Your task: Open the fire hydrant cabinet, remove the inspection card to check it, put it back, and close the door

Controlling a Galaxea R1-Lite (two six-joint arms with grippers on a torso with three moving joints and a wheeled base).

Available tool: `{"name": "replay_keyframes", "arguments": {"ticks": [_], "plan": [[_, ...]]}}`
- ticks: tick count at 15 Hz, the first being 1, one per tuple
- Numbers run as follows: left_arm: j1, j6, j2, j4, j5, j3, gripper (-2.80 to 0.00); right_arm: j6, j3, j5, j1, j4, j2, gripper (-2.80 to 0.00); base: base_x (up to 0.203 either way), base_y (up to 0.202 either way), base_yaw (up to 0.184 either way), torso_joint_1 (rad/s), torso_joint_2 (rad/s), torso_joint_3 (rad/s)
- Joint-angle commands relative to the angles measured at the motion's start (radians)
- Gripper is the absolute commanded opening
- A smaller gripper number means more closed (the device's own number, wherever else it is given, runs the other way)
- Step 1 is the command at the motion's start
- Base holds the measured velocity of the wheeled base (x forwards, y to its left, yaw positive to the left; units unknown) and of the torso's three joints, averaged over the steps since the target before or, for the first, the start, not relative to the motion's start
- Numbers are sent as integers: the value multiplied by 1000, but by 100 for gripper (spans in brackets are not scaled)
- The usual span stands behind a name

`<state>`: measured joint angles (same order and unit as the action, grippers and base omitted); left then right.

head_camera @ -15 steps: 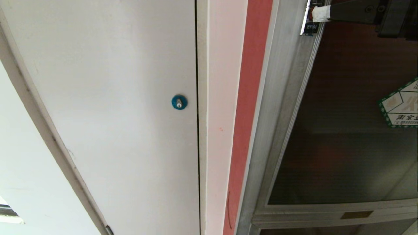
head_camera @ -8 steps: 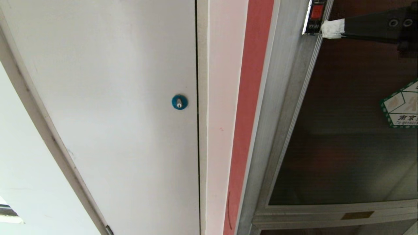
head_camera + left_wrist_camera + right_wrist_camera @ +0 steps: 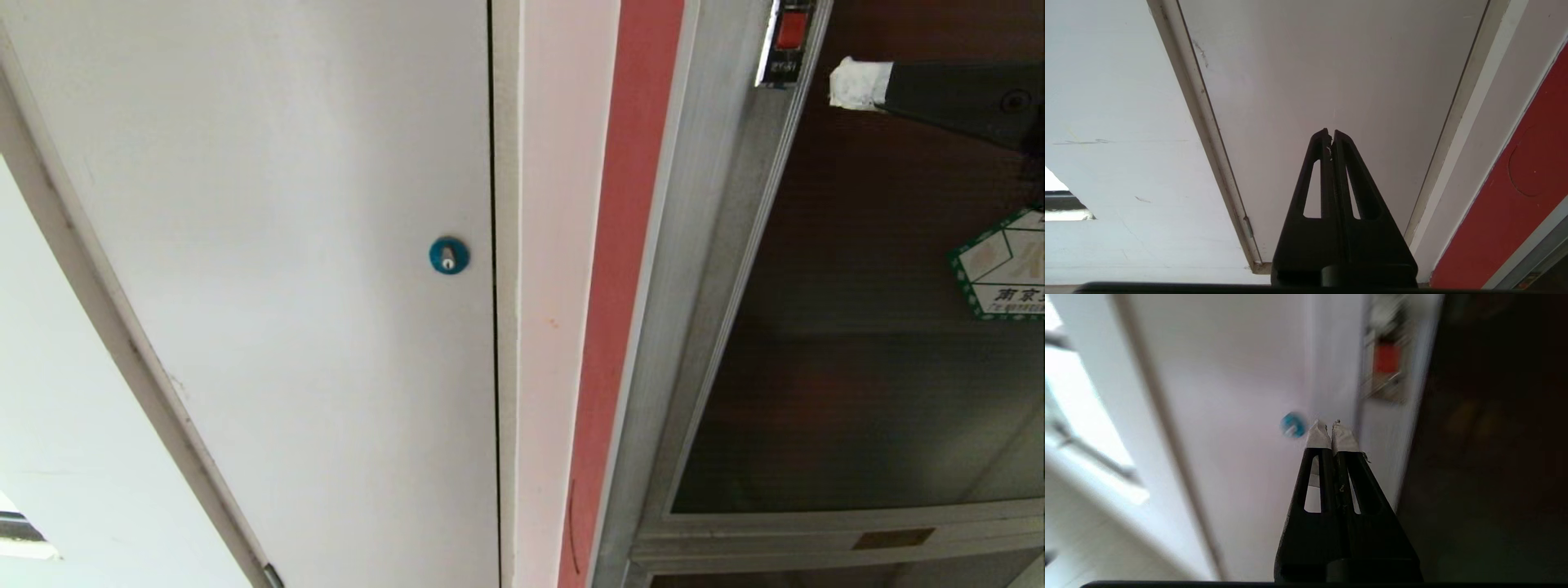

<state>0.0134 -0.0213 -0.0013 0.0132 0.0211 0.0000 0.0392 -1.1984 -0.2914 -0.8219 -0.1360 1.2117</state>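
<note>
Before the door (image 3: 882, 327), the right end effector (image 3: 841, 82) (tips pressed together, empty) hangs beside the red latch (image 3: 790, 30).

- Plain white flat door (image 3: 269, 245), with a small round blue lock (image 3: 448, 256) that has a silver centre.
- Salmon-red vertical strip (image 3: 624, 245), to the right of the blue lock.
- Brushed silver aluminium cabinet frame (image 3: 694, 286), right of the red strip.
- Dark brown tinted glass door panel (image 3: 865, 327), with a green-bordered white sticker (image 3: 1002, 265) bearing black characters.
- Small red latch (image 3: 790, 33) in a black housing.
- Black right gripper (image 3: 853, 83), with 2 white-taped tips.
- All-black left gripper (image 3: 1331, 136).
</note>
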Motion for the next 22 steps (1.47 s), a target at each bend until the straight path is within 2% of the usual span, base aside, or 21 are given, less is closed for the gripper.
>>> {"name": "replay_keyframes", "arguments": {"ticks": [1, 2, 3, 6, 9, 13, 14, 22], "plan": [[0, 0, 1, 1, 0, 6, -280, -93, 68, -166, -43, -230, 16, -280, 0, 0, 0, 0, 0, 0], [0, 0, 1, 1, 0, 8, -280, -140, 92, -236, -73, -300, 29, -280, 0, 0, 0, 0, 0, 0], [0, 0, 1, 1, 0, 8, -280, -182, 129, -266, -98, -366, 35, -280, 0, 0, 0, 0, 0, 0], [0, 0, 1, 1, 0, 7, -280, -278, 173, -326, -112, -569, 79, -280, 0, 0, 0, 0, 0, 0], [0, 0, 1, 1, 0, 8, -280, -324, 223, -354, -136, -730, 119, -280, 0, 0, 0, 0, 0, 0], [0, 0, 1, 1, 0, 8, -280, -345, 253, -377, -137, -773, 124, -280, 0, 0, 0, 0, 0, 0], [0, 0, 1, 1, 0, 8, -280, -345, 253, -377, -137, -776, 124, 0, 0, 0, 0, 0, 0, 0], [0, 0, 1, 1, 0, 8, -280, -361, 194, -377, -121, -777, 167, 0, 0, 0, 0, 0, 0, 0]]}}
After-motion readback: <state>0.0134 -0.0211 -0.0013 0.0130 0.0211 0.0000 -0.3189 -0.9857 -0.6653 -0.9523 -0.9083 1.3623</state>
